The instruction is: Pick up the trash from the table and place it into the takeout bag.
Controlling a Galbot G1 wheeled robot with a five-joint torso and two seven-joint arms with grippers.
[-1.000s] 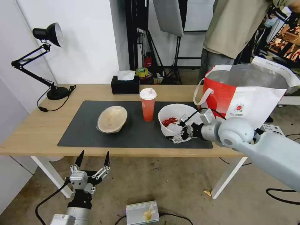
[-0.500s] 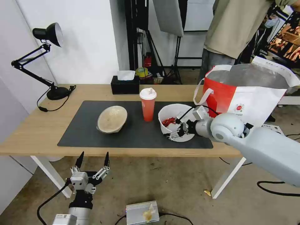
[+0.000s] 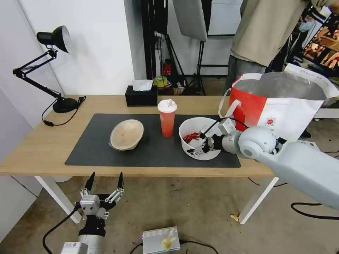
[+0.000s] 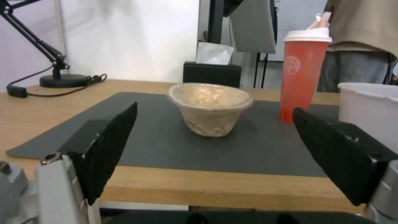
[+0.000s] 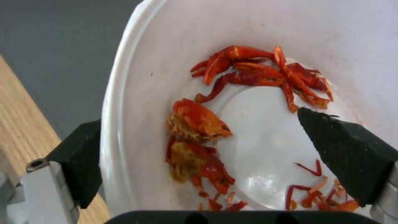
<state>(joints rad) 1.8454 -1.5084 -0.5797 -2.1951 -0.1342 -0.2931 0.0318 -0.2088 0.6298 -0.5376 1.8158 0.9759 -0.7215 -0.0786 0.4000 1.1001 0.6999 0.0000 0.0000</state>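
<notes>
Trash sat on the table [image 3: 42, 148]; I had the right gripper [image 3: 198, 144] spread open astride the near rim of the white bowl [image 3: 192, 127], one finger inside. My left gripper [image 3: 105, 181] hung open in front of the table edge; the bag [image 3: 282, 113] stood at the right end.

No legible text on anything.

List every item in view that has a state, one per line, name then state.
white bowl: upright on the mat, red scraps inside, rim straddled by the open right gripper.
orange-red cup: upright, lid on.
beige bowl: upright, stained, untouched.
takeout bag: standing, mouth open.
tissue box: tissue sticking out.
left gripper: open, in front of the table edge.
</notes>
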